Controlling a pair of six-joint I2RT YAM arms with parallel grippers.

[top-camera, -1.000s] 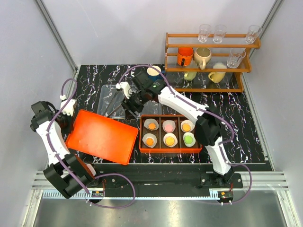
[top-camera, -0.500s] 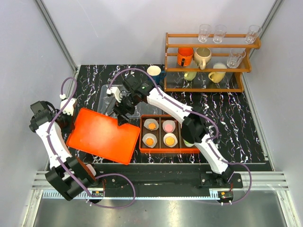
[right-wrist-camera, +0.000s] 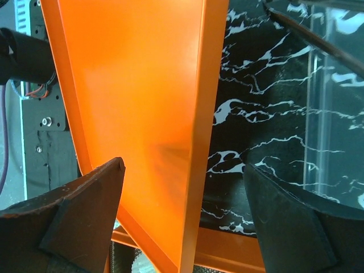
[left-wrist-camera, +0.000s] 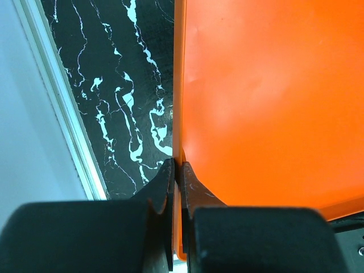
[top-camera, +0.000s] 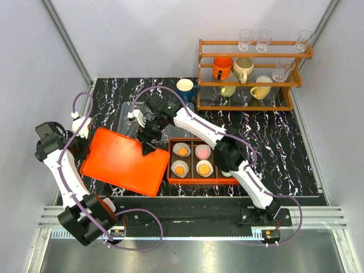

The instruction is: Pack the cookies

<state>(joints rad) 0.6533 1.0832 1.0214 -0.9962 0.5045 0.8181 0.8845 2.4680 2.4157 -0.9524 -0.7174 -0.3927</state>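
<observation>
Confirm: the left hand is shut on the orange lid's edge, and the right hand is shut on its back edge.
Not quite. The right hand is open, its jaws apart on either side of the edge of the orange lid, as the right wrist view shows. The left hand is shut on the lid's edge.

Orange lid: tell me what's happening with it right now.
The left gripper is clamped on the left edge of the orange lid, holding it beside the orange box. The right gripper stands open astride the lid's back edge, not gripping. Cookies sit in paper liners in the box, which is not yet covered.
</observation>
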